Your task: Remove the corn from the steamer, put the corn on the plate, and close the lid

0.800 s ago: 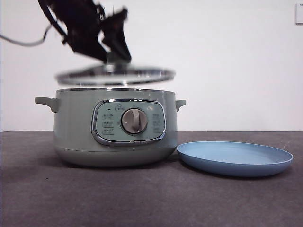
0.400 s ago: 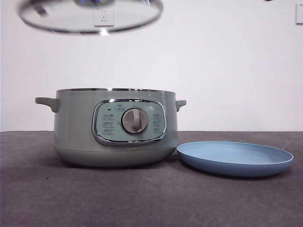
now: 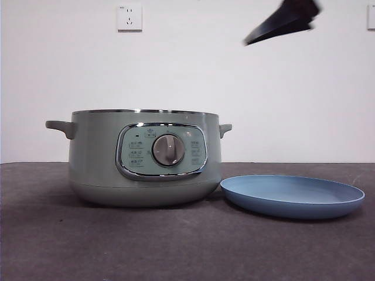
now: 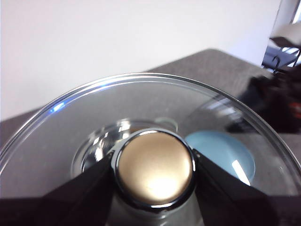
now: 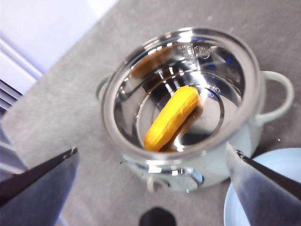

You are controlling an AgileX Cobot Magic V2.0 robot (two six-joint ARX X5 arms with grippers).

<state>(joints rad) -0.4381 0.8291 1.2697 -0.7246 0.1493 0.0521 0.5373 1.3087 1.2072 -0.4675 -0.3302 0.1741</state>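
**Corn lying in the open steamer, lid held aloft**

You are seeing the corn (image 5: 171, 117) lying flat on the steamer (image 3: 143, 158) floor, its long axis running diagonally. Your left gripper (image 4: 154, 170) is clamping the lid (image 4: 141, 122) by its knob. Your right gripper (image 5: 153, 188) is hovering overhead, jaws spread wide. The plate (image 3: 292, 196) is sitting just right of the steamer.

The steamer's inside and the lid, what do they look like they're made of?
The steamer seems lined with polished metal, likely stainless steel: its bowl mirrors the corn lying in it. Its outer shell is matte sage green, plastic or painted metal, hard to tell. The lid, held by the left tool, looks like clear glass, since the blue plate shows through it.
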